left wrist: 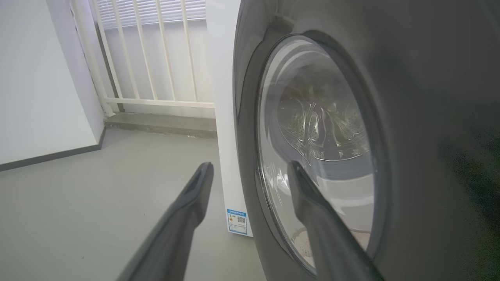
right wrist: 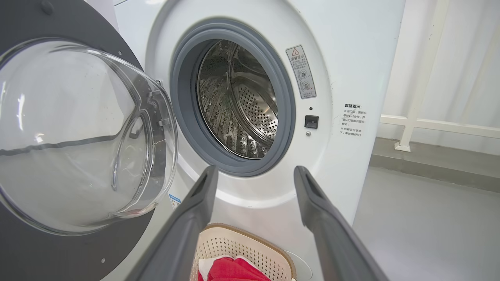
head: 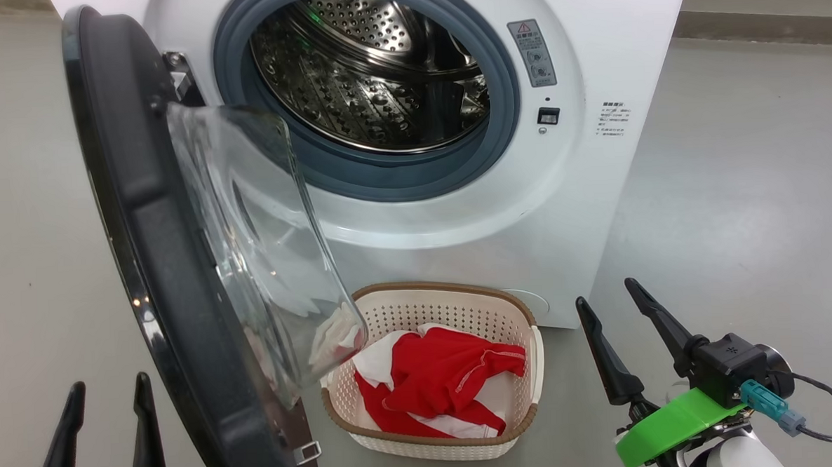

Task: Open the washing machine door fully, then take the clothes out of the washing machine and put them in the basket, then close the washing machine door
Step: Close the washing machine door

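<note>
One spread left tool [head: 110, 381], one spread right tool [head: 604, 290], one door [head: 142, 224], one basket [head: 446, 287].

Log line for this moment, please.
door: open | drum: no clothes visible | clothes: in basket | left gripper: open, empty | right gripper: open, empty | likely next: close door

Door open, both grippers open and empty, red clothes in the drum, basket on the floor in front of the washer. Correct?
Not quite. The red clothes are in the basket, not the drum; the head view shows the drum bare. The rest holds: washing machine door open, left gripper and right gripper open and empty, basket on the floor before the washing machine.
</note>
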You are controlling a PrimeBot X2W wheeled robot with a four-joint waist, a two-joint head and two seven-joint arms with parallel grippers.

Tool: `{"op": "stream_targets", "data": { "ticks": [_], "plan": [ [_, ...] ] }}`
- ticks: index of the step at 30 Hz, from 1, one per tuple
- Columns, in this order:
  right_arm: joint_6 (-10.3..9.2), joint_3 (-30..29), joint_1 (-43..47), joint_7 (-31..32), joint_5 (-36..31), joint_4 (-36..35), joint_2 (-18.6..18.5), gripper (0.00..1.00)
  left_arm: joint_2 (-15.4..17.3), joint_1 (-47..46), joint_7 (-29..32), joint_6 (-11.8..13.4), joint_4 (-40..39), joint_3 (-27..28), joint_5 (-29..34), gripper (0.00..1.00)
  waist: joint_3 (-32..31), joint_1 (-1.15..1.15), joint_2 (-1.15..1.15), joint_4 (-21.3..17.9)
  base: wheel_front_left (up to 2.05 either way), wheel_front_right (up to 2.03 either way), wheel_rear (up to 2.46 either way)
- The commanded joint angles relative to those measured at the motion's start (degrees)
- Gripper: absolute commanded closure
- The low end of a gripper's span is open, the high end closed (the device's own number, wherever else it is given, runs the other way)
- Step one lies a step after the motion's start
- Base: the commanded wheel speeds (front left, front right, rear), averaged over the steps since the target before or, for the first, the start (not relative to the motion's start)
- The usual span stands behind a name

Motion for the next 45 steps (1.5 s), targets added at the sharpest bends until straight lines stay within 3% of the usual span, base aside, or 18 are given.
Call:
{"op": "stream_targets", "data": {
  "ticks": [1, 17, 19, 20, 26, 37, 40, 41, 45],
  "plan": [
    [0.20, 1.05, -1.06, -0.36, 0.23, -1.50, 0.14, 0.00, 0.81, -0.63, -0.20, 0.41, -1.84, 1.61, 0.36, 0.00, 0.07, 0.00, 0.00, 0.03, 0.00, 0.00, 0.00],
    [0.20, 1.23, -1.14, -0.36, 0.39, -1.34, 0.14, 0.00, 1.40, -0.31, 0.77, 0.80, -2.36, 0.65, 0.22, 0.00, 0.01, 0.00, 0.00, -0.03, 0.00, 0.00, 0.00],
    [0.20, 1.36, -1.14, -0.36, 0.42, -1.32, 0.14, 0.00, 1.53, -0.41, 1.22, 0.68, -2.67, 0.65, -0.16, 0.75, 0.00, 0.00, 0.00, 0.01, 0.00, 0.00, 0.00],
    [0.20, 1.37, -1.13, -0.36, 0.42, -1.30, 0.14, 0.00, 1.62, -0.50, 1.51, 0.61, -2.83, 0.67, -0.39, 1.00, -0.02, 0.00, 0.00, 0.05, 0.00, 0.00, 0.00],
    [0.20, 1.43, -0.98, -0.36, 0.45, -1.09, 0.14, 0.00, 0.78, -1.77, 3.44, -0.95, -3.97, 1.72, -5.66, 1.00, -0.39, 0.00, 0.00, 0.27, 0.00, 0.00, 0.00],
    [0.20, 1.67, -0.57, -0.36, 0.77, -1.06, 0.14, 0.00, -2.25, -8.66, 12.33, -4.59, -5.08, 8.93, -29.44, 1.00, -1.01, 0.00, 0.00, 0.03, 0.00, 0.00, 0.00],
    [0.20, 1.78, -0.69, -0.36, 0.61, -1.15, 0.14, 0.00, -2.84, -11.41, 17.52, -3.87, -5.80, 11.04, -38.07, 1.00, -0.66, 0.00, 0.00, -0.20, 0.00, 0.00, 0.00],
    [0.20, 1.78, -0.69, -0.36, 0.61, -1.15, 0.14, 0.00, -2.84, -11.41, 17.52, -3.87, -5.80, 11.04, -38.07, 1.00, -0.66, 0.00, 0.00, -0.20, 0.00, 0.00, 0.00],
    [0.20, 1.80, -0.93, -0.36, 0.50, -1.17, 0.14, 0.00, -3.09, -15.01, 23.43, -1.34, -6.86, 13.48, -47.08, 1.00, 0.24, 0.00, 0.00, -0.51, 0.00, 0.00, 0.00]
  ]
}}
